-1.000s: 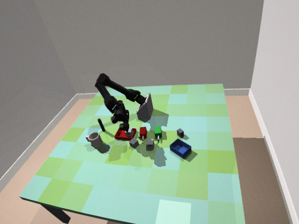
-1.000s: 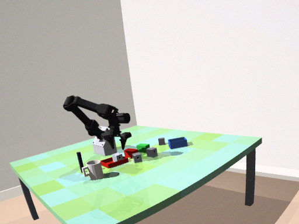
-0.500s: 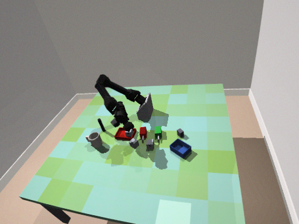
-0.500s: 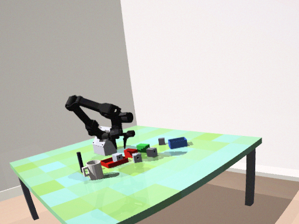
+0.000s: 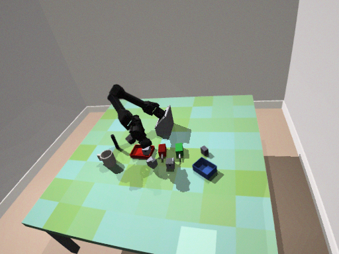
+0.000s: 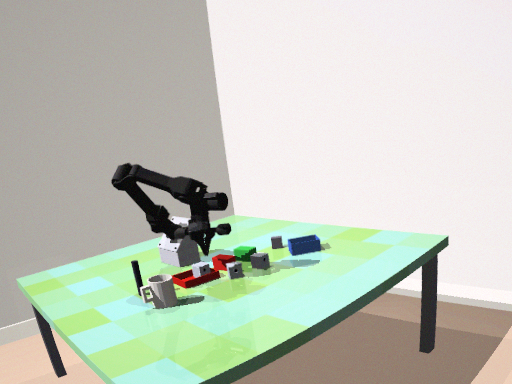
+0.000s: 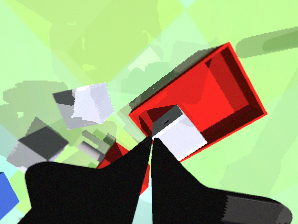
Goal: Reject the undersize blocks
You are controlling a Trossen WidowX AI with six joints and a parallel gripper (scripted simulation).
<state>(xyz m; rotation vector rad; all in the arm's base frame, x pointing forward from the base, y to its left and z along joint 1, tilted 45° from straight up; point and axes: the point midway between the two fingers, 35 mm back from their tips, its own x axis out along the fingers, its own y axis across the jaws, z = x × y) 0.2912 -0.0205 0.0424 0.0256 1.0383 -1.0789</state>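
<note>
In the wrist view the pincer (image 5: pixel 147 147) (image 6: pixel 206 253) (image 7: pixel 152 141) hides part of the red tray's near edge and much of the red gauge (image 5: pixel 161 149) (image 6: pixel 224 261) (image 7: pixel 116 154); a blue tray (image 5: pixel 204 169) (image 6: pixel 304 245) (image 7: pixel 7 194) is cut off at the left. A dark grey shape beside the arm in the top view is hard to make out. The bores (mere dark specks here) are too small to judge.

The pincer is closed, tips together, with nothing between them. Whether it touches the block in the tray (image 5: pixel 146 151) (image 6: pixel 201 269) (image 7: pixel 181 139) cannot be told. That block sits inside the red reject tray (image 5: pixel 136 157) (image 6: pixel 186 281) (image 7: pixel 248 124); the green GO gauge (image 5: pixel 179 147) (image 6: pixel 245 252) lies on the counter (image 5: pixel 218 205) (image 6: pixel 280 320) (image 7: pixel 75 30) beside the red one.
</note>
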